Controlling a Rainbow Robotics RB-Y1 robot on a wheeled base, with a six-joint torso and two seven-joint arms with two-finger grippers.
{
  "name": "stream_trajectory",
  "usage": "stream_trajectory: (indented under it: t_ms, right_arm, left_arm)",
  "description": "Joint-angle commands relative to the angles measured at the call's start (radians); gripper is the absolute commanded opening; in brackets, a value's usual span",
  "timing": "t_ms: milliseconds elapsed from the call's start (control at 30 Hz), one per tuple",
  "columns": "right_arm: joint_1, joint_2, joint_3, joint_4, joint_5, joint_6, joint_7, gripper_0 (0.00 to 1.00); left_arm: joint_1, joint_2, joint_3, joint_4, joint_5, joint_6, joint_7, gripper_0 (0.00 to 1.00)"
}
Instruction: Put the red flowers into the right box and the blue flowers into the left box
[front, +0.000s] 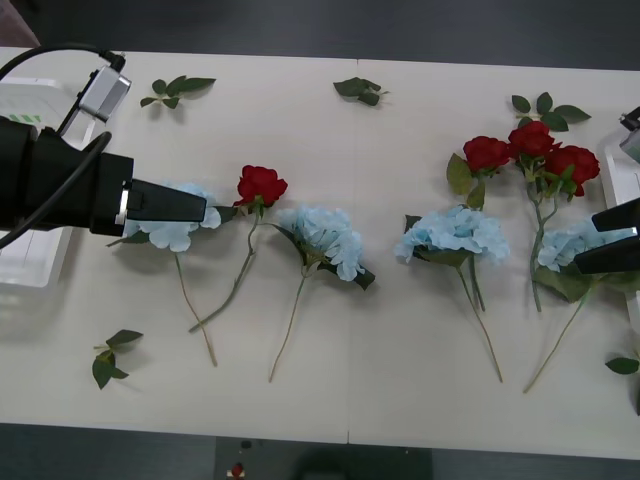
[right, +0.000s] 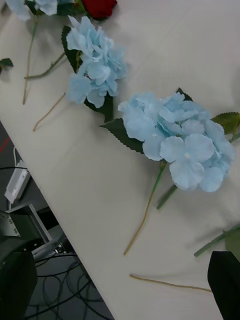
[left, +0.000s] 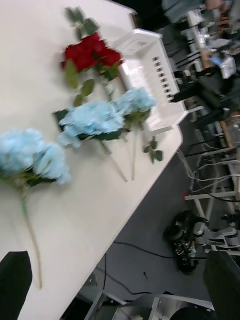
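Table (front: 400, 400): we note a white surface spanning the front view, flowers strewn across its middle band.
Left gripper (front: 200, 208): at left of the front view, black fingers reaching rightward over the leftmost blue cluster; in its wrist view the two fingers sit at opposite lower corners, so we read them as spread, nothing between them.
Right gripper (front: 612, 240): at the right edge of the front view, two black fingers parted one above the other, over the rightmost blue cluster; we see nothing pinched.
Blue flowers (front: 325, 238): four clusters in a row across the table. One lies under the left gripper's tips, one at centre-left, one right of centre (right: 177, 140), one at far right beside the right gripper.
Red flowers (front: 530, 150): three roses bunched at upper right, stems running down toward the frame bottom; a single rose (front: 261, 184) lies at centre-left, between the two leftmost blue clusters.
Left box (front: 30, 260): white tray at the left edge, partly behind the left arm.
Right box (left: 150, 75): white tray at the table's far end, just beyond the roses in the left wrist view.
Loose leaf sprigs (front: 175, 90): scattered along the upper edge and lower-left corner of the table.
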Motion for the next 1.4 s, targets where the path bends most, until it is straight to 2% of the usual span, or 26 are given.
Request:
stream_trajectory:
  t_ms: [33, 300, 600, 900, 1133, 1400]
  right_arm:
    - [0.041, -0.022, 0.016, -0.083, 0.063, -0.031, -0.235, 1.0]
    - [0.139, -0.022, 0.052, -0.141, 0.178, -0.116, -0.532, 1.0]
    - [0.22, -0.022, 0.071, -0.173, 0.362, -0.196, -0.768, 1.0]
    - [0.247, -0.022, 0.132, -0.139, 0.496, -0.272, -0.89, 1.0]
    - [0.247, -0.022, 0.157, 0.006, 0.5, -0.361, -0.874, 1.0]
    - [0.248, -0.022, 0.194, 0.089, 0.522, -0.43, -0.871, 1.0]
  left_arm:
    - [0.067, 0.035, 0.031, -0.05, -0.089, 0.002, 0.188, 1.0]
    - [0.145, 0.03, 0.012, -0.063, -0.339, 0.002, 0.44, 1.0]
    - [0.144, -0.021, -0.084, -0.06, -0.608, 0.002, 0.668, 1.0]
    - [0.095, -0.059, -0.176, 0.011, -0.818, 0.001, 0.77, 1.0]
    - [0.015, -0.134, -0.249, 0.123, -0.938, -0.004, 0.773, 1.0]
    - [-0.066, -0.18, -0.316, 0.235, -1.014, -0.005, 0.776, 1.0]
